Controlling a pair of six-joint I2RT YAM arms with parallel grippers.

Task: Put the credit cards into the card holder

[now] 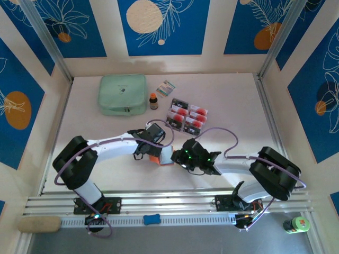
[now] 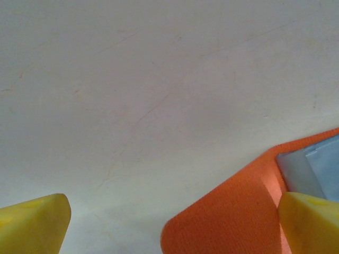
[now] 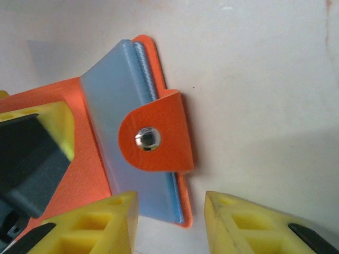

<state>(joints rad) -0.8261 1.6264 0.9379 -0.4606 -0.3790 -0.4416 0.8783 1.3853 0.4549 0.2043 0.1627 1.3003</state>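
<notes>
**Holder half hidden between two hands**

Card holder point(image 1: 160, 157) sits near the middle of the worktop point(image 1: 233, 106), a little toward the near edge. From above, little more than an orange sliver and a pale patch of it can be seen between the two wrists. The right wrist view gives more: grey-blue pockets point(image 3: 114, 106) stacked on the orange cover, with a snap tab point(image 3: 164, 127) curled over them. The cover's left part runs under a finger point(image 3: 50, 119) of the left hand point(image 2: 172, 227) and off the picture. Whether any card sits inside the pockets cannot be told.

The credit cards point(image 1: 187, 116) lie in a tight double row beyond the holder, toward the far edge and right of centre, close to both hands. A mint-green pouch point(image 1: 123, 94) lies by the far left corner, with a small brown bottle point(image 1: 153, 100) just beside it and a patterned packet point(image 1: 166, 88) next to that.

The worktop is pale and faintly scratched, walled by blue panels with white leaf drawings.

Both arms bend inward from the near edge and meet over the holder. The left hand has its fingers spread wide, one tip on the cover by the pockets. The right hand point(image 3: 170, 214) has its fingers apart, with the holder's near corner in the gap and nothing clamped.
</notes>
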